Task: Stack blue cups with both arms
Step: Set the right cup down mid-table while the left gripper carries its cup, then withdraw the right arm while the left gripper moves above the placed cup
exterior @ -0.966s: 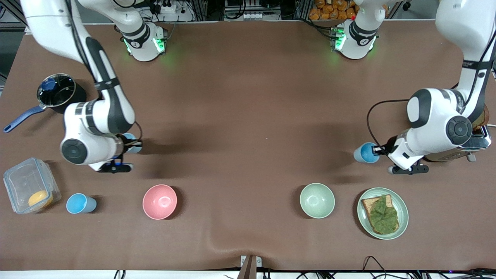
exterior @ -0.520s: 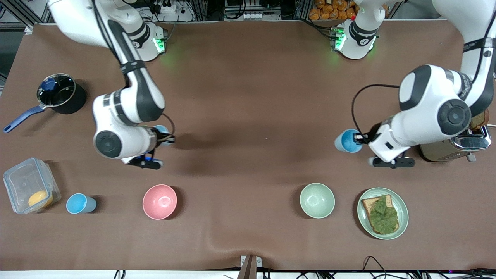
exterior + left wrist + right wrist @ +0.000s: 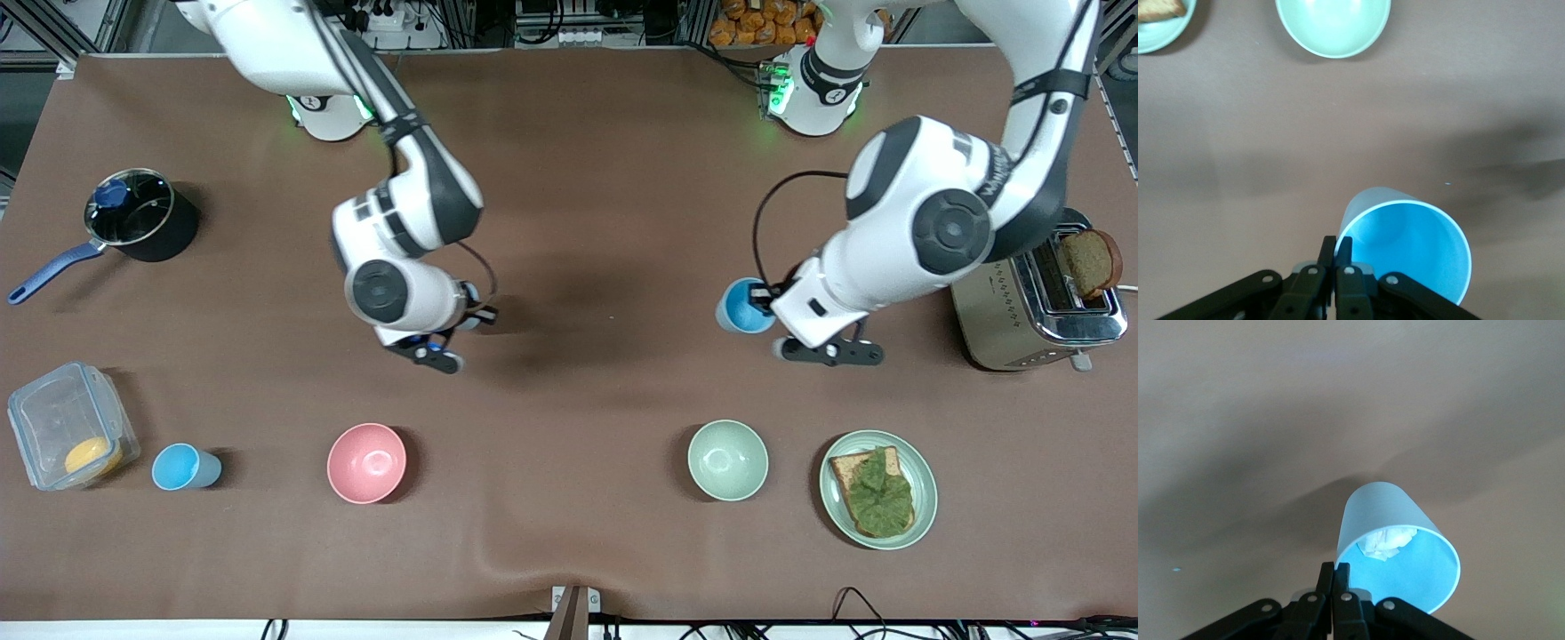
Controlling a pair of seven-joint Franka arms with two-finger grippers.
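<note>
From the front camera, the left gripper [image 3: 763, 313] is up over the brown table [image 3: 578, 178], its jaws pinched on the rim of a blue cup [image 3: 740, 305] with a bright blue inside. The right gripper [image 3: 469, 313] hangs over the table's middle toward the right arm's end, and only a sliver of its own pale cup [image 3: 472, 293] shows past the wrist. A third blue cup [image 3: 182, 467] stands alone on the table between a clear container [image 3: 67, 425] and the pink bowl [image 3: 366, 462]. A green bowl [image 3: 727, 460] sits beside a plate [image 3: 836, 502] of toast; a toaster [image 3: 1022, 307] and a dark saucepan [image 3: 138, 215] stand at the table's two ends. The brown cloth shows a raised wrinkle along its near edge.

In the left wrist view, the fingers [image 3: 1335, 252] are closed thin on the wall of the cup [image 3: 1405, 250], which has a vivid blue interior and a paler outside.

In the right wrist view, the fingers [image 3: 1335, 577] clamp the rim of the paler cup [image 3: 1395, 543], a whitish crumpled wad [image 3: 1388, 542] lying inside it.
</note>
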